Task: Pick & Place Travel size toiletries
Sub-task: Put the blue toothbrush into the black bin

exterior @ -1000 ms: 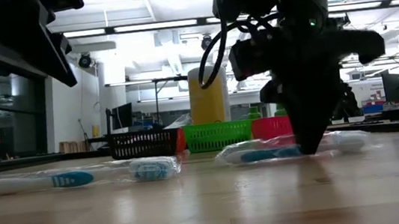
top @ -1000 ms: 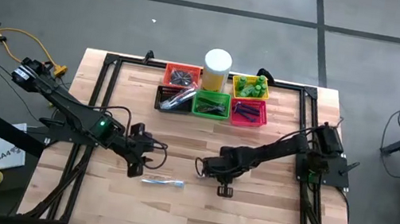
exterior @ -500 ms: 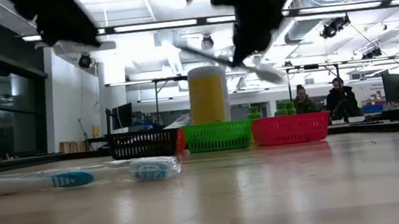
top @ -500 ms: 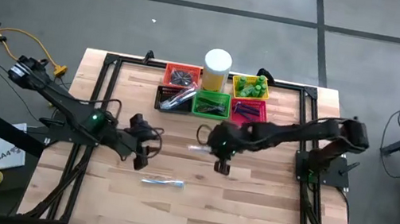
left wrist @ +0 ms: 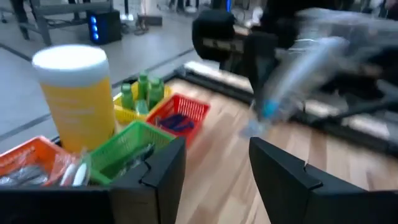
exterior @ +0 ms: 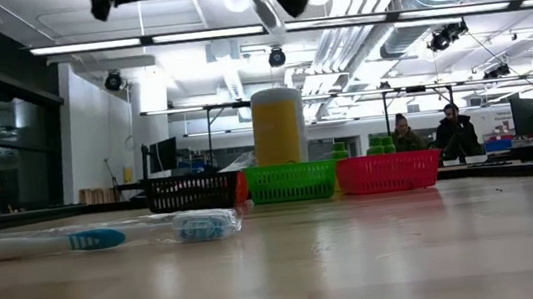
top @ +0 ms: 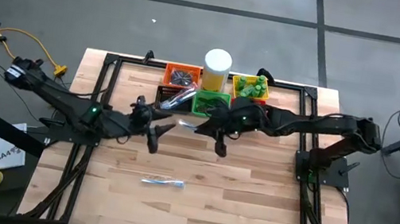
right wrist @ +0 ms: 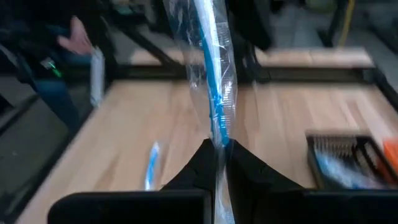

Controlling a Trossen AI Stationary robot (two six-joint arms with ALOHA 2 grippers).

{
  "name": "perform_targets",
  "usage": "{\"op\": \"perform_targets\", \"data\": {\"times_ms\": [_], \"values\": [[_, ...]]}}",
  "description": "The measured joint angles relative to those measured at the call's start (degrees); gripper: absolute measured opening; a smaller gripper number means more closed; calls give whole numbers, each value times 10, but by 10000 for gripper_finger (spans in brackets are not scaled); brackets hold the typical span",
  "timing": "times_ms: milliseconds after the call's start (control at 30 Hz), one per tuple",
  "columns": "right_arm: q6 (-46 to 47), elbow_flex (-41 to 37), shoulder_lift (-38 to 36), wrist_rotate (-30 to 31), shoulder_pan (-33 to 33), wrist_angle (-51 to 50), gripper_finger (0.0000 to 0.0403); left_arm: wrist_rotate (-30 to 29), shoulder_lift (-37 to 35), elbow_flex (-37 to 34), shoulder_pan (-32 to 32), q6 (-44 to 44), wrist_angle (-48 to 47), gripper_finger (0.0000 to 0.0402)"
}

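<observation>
The right gripper (right wrist: 219,147) pinches a wrapped toothbrush (right wrist: 210,74) above the table (top: 249,208). The left gripper (left wrist: 214,165) stands open, empty. At 12 o'clock, the green basket (top: 210,102) holds dark sticks. Another toothbrush (top: 163,181) lies at 6 o'clock.

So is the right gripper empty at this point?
No, in the right wrist view the right gripper is shut on a clear-wrapped toothbrush, which sticks up from between its fingertips.

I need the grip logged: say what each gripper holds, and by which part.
The right gripper is shut on a wrapped toothbrush, pinching one end of it. The left gripper is open and holds nothing.
</observation>
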Motion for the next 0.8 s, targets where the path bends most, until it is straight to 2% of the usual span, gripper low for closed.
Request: {"op": "perform_targets", "data": {"times_ms": [167,300,433,533,800], "values": [[-5,0,3,-32,-10,57,10,48,5,0,32,20,75,181],[-2,0,4,-39,-22,92,10,98,14,0,45,65,157,212],[0,0,10,-43,-26,115,10,141,21,0,51,89,190,241],[12,0,10,-67,-28,138,10,130,22,0,50,90,201,251],[16,0,34,-68,-24,147,10,118,22,0,51,111,220,253]]}}
